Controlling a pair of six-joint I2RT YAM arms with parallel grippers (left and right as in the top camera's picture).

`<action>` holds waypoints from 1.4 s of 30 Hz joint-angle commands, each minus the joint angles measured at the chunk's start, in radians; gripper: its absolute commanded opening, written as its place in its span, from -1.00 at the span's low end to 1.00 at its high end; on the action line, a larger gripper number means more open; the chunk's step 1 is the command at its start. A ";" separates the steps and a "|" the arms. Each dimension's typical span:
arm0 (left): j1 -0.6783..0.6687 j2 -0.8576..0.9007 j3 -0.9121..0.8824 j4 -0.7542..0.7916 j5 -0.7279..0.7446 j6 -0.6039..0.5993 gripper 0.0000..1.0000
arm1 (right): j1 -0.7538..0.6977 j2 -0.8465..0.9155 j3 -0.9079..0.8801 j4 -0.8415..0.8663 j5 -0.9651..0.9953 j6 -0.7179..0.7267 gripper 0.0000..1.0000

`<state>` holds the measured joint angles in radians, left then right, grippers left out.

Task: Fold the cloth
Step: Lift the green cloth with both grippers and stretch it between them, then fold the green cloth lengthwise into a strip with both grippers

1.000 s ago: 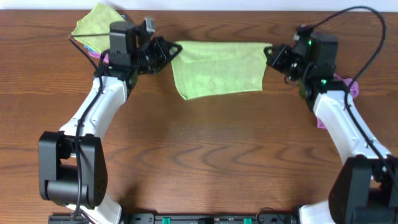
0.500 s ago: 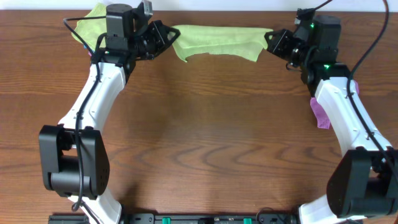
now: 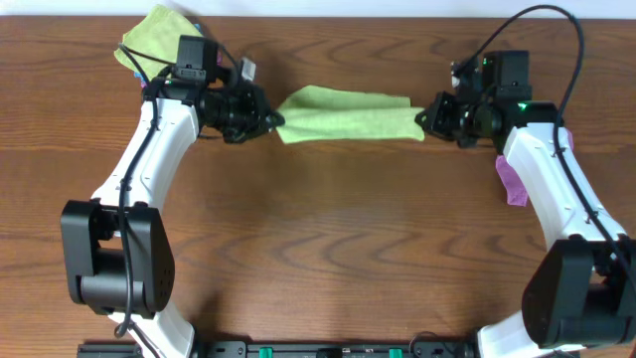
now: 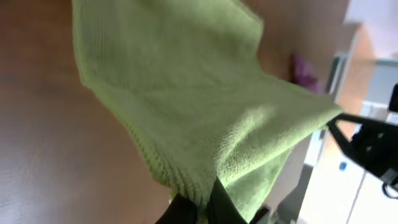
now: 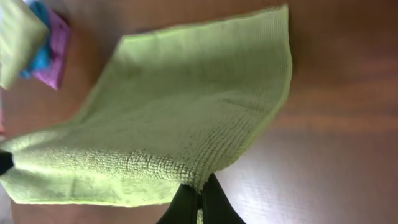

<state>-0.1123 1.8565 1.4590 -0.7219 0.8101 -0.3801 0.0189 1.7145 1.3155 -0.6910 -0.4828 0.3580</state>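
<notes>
Cloth (image 3: 348, 114) stretched between both grippers' fingertips, over the table (image 3: 328, 249).
Left gripper (image 3: 270, 119) and right gripper (image 3: 422, 116) each pinch one end; wrist views alone show the fingers (image 5: 181, 209) clamped on its edge.

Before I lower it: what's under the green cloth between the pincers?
Only the wooden table shows beneath the edges of the green cloth, which the left pincer and right pincer hold. The patch directly under its middle is covered.
</notes>
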 commanded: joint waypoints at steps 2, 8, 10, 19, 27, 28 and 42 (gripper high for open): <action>0.008 0.009 0.011 -0.114 -0.045 0.143 -0.88 | 0.002 -0.004 0.014 -0.101 0.055 -0.095 -0.97; -0.014 0.009 -0.041 -0.225 -0.062 0.211 -0.88 | 0.002 -0.003 0.010 -0.236 0.098 -0.139 -0.97; -0.030 0.009 -0.079 -0.225 -0.062 0.212 -0.88 | 0.002 -0.003 0.010 -0.266 0.121 -0.147 -0.97; -0.074 0.008 -0.248 -0.197 -0.167 0.240 -0.88 | 0.002 -0.004 -0.137 -0.249 0.120 -0.164 -0.97; -0.086 0.008 -0.381 -0.171 -0.165 0.238 -0.88 | 0.002 -0.027 -0.315 -0.180 0.119 -0.164 -0.97; -0.088 0.008 -0.402 -0.167 -0.163 0.238 -0.88 | 0.002 -0.032 -0.330 -0.176 0.120 -0.165 -0.97; -0.092 -0.065 -0.442 -0.128 -0.156 0.166 -0.88 | 0.001 -0.135 -0.424 -0.095 0.188 -0.147 -0.97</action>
<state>-0.2134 1.8324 1.0286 -0.8474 0.7193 -0.1802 0.0288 1.6005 0.8932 -0.8040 -0.4103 0.2012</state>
